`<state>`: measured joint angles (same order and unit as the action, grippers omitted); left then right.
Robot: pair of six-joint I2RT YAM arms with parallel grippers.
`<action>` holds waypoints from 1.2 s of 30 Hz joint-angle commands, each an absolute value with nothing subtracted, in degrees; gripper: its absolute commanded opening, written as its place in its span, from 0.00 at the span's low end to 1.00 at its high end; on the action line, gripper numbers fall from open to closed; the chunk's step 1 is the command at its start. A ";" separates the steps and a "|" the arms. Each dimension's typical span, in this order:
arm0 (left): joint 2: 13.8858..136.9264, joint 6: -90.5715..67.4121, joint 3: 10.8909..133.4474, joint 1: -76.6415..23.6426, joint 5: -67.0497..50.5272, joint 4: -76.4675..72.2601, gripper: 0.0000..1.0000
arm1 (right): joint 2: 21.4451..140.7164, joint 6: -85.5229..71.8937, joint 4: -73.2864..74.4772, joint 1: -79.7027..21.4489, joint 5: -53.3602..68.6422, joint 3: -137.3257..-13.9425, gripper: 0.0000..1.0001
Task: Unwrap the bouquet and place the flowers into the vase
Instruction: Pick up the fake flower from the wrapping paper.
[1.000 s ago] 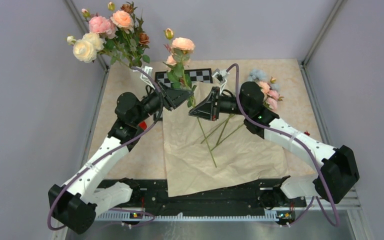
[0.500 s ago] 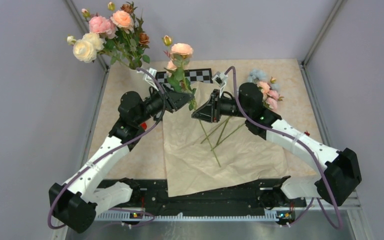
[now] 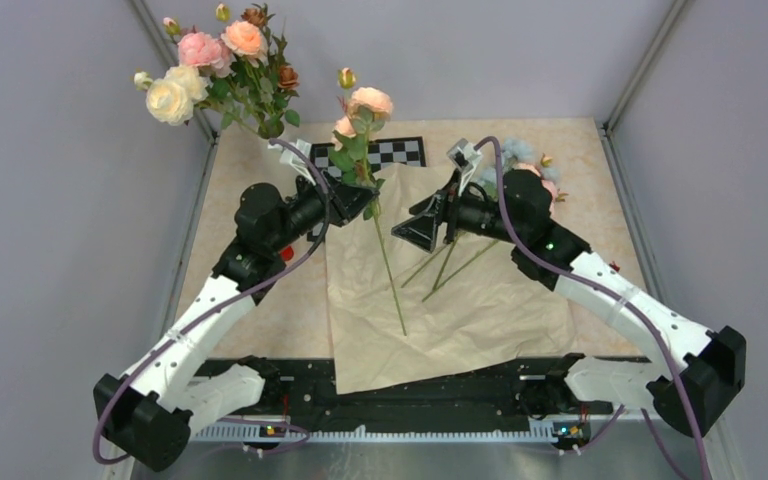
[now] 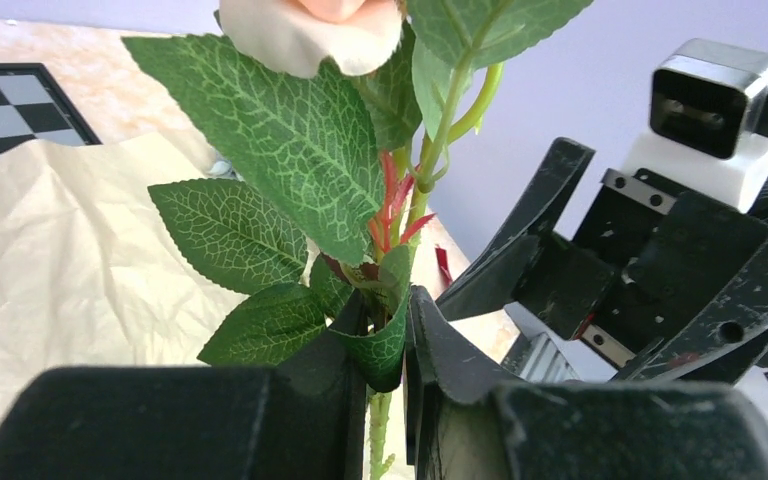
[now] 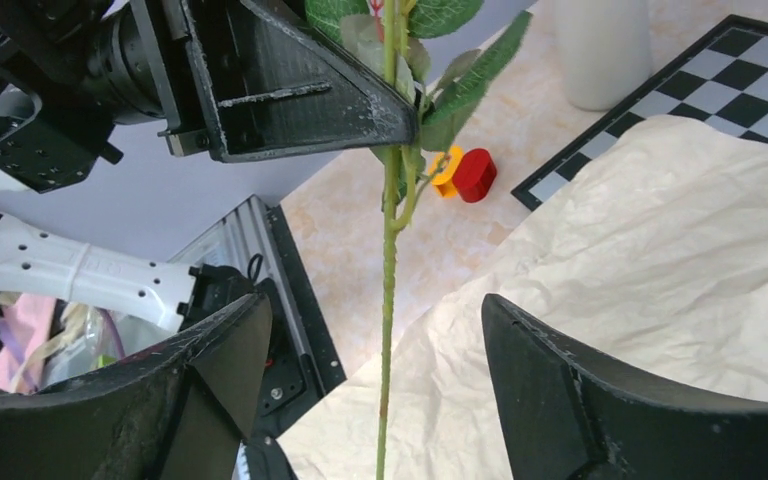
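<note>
Between the left jaws, pinched shut on its leafy stem: a peach rose [image 3: 370,100], bloom above them, bare stem hanging below. Across from them, spread wide on either side of that stem and gripping nothing: the right jaws. Best to back the right jaws clear, then carry the rose upright to the vase [image 5: 600,50], on the far side of the left jaws by the chessboard [image 5: 750,80], and lower it stem-end first past the roses [image 3: 215,65] crowding its mouth. Behind the right jaws, partly hidden by that arm: the flowers [image 3: 538,170], stems across the opened paper [image 3: 480,320]. Below the left jaws, small red and orange pieces [image 5: 465,172] on the table [image 3: 600,150].
</note>
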<state>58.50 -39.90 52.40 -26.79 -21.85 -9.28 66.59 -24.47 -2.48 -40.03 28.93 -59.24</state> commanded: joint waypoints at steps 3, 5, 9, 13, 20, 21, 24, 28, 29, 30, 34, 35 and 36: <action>55.08 -31.52 56.55 -26.49 -16.96 -5.93 0.00 | 60.79 -19.23 3.29 -40.61 20.77 -58.34 0.84; 54.51 -29.73 57.19 -26.39 -14.51 -4.67 0.00 | 58.98 -18.58 4.63 -40.61 17.47 -57.82 0.88; 53.48 -25.00 59.50 -26.26 -11.29 -2.15 0.00 | 55.31 -18.93 7.27 -38.81 11.43 -56.07 0.94; 53.19 -20.43 65.28 -26.19 -7.99 3.21 0.00 | 52.27 -20.95 7.55 -33.76 13.82 -53.05 0.97; 52.40 -4.89 71.74 -26.19 -2.56 4.94 0.00 | 48.50 -19.15 11.01 -25.32 16.79 -49.09 0.98; 52.62 -2.20 72.72 -26.19 -2.27 5.23 0.00 | 48.32 -18.77 11.43 -24.63 16.82 -48.64 0.98; 53.97 5.49 76.50 -26.09 0.41 7.20 0.00 | 47.96 -18.38 12.06 -23.30 16.11 -47.49 0.98; 55.74 13.89 79.65 -26.10 5.11 6.67 0.00 | 46.85 -19.82 10.54 -22.22 14.60 -45.20 0.98; 56.30 15.87 80.07 -25.97 6.16 5.69 0.00 | 46.57 -20.32 9.84 -21.98 14.45 -44.47 0.98; 56.90 17.43 80.45 -25.93 7.11 4.63 0.00 | 46.32 -20.80 9.28 -21.73 14.42 -44.07 0.98; 60.57 21.07 83.16 -25.13 8.33 0.84 0.00 | 45.80 -21.50 9.08 -21.36 13.78 -43.65 0.98; 61.69 21.57 84.35 -24.87 8.14 0.49 0.00 | 45.34 -21.37 9.11 -21.36 13.27 -43.41 0.98; 63.28 22.00 85.41 -24.40 7.82 0.45 0.00 | 44.90 -21.28 9.01 -21.34 12.48 -42.97 0.98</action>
